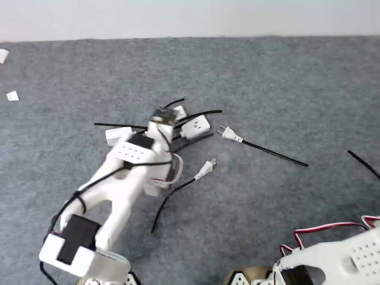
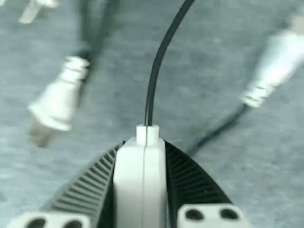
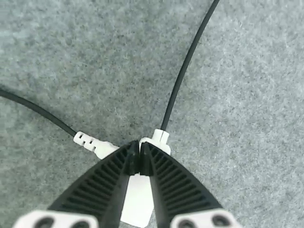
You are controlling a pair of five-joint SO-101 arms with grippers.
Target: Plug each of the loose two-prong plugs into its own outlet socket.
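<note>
Surface: grey, felt-like bench (image 1: 285, 83) running to a pale wall (image 1: 190, 18) at the far edge; two small white scraps (image 1: 12, 95) lie far left.

High view, left arm: white left arm (image 1: 119, 184) stretches from the near left to the middle, and the left gripper (image 1: 160, 117) sits among a cluster of white socket blocks (image 1: 195, 125) and black cords.

High view, plugs: far plug (image 1: 228, 134) lies just right of the cluster, white with two metal prongs pointing left, its black cord trailing right. The near plug (image 1: 205, 168) lies nearer, its prongs aimed far-right and its cord curling toward the near side.

High view, right arm: white right arm (image 1: 338, 255) at the near right corner.

Left wrist view: fingers (image 2: 190, 180) clenched on a flat white held socket (image 2: 140, 180), with a black cord leaving its end. A blurred plug (image 2: 57, 102) and a second blurred plug (image 2: 275, 59) lie on the bench, one to each side of that cord.

Right wrist view: right gripper (image 3: 139, 154) has its tips pressed together over a white socket (image 3: 137, 204). A ribbed plug (image 3: 92, 142) meets that socket under the tips; whether it is seated cannot be told.
</note>
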